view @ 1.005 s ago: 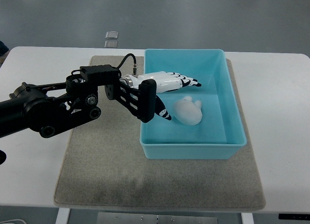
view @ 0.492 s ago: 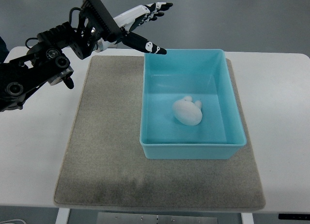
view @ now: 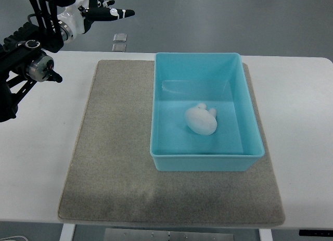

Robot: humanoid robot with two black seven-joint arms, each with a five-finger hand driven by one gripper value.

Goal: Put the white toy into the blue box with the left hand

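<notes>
The white toy lies inside the blue box, on its floor, a little below the middle and nearer to the right half. It is a small, rounded, soft-looking lump, plain white with no print that I can make out. Two short rounded bumps, like little ears or paws, stick out at its upper right side. Its surface looks matte, and it throws a faint shadow on the box floor. It touches none of the box walls.

The blue box is a rectangular, open, light turquoise container with smooth walls and a thick rim. It stands on a grey-beige mat, over the right part of it. The mat lies flat on the white table.

The left robot hand is at the upper left corner of the view, above the far edge of the table and well apart from the box. Its fingers are mostly black with white patches; they are stretched out and spread, pointing to the right, and they hold nothing. The black arm behind it comes in from the left edge.

On the grey floor beyond the table there are two small pale square objects; I cannot tell what they are.
</notes>
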